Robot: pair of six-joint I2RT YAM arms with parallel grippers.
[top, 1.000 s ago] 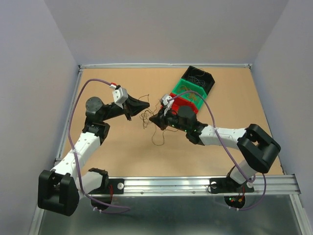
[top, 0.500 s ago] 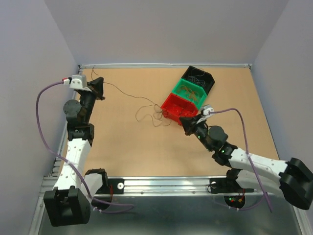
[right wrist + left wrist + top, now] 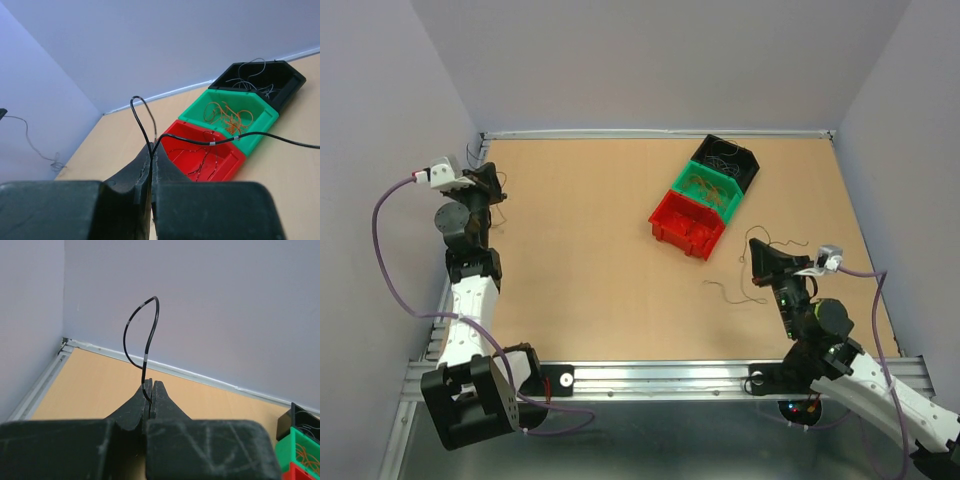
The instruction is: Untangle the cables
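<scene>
My left gripper [image 3: 488, 182] is at the far left back corner of the table, shut on a thin dark cable. In the left wrist view the gripper [image 3: 151, 386] pinches that cable [image 3: 146, 355], which loops up above the tips. My right gripper [image 3: 761, 252] is at the near right, shut on another thin dark cable [image 3: 757, 285] whose ends trail onto the table. In the right wrist view the gripper [image 3: 152, 150] holds the cable [image 3: 210, 142] with one end looping up and one running right. More cables lie in the bins.
A red bin [image 3: 672, 234], a green bin [image 3: 728, 200] and a black bin [image 3: 750, 166] stand in a diagonal row at the back right. They also show in the right wrist view: red [image 3: 227, 167], green [image 3: 265, 120], black [image 3: 295, 77]. Walls close the table's back and sides.
Both grippers were at the tangle in mid-table. They have pulled far apart, left to the back left corner and right to the near right. The tangle is gone from the middle.
</scene>
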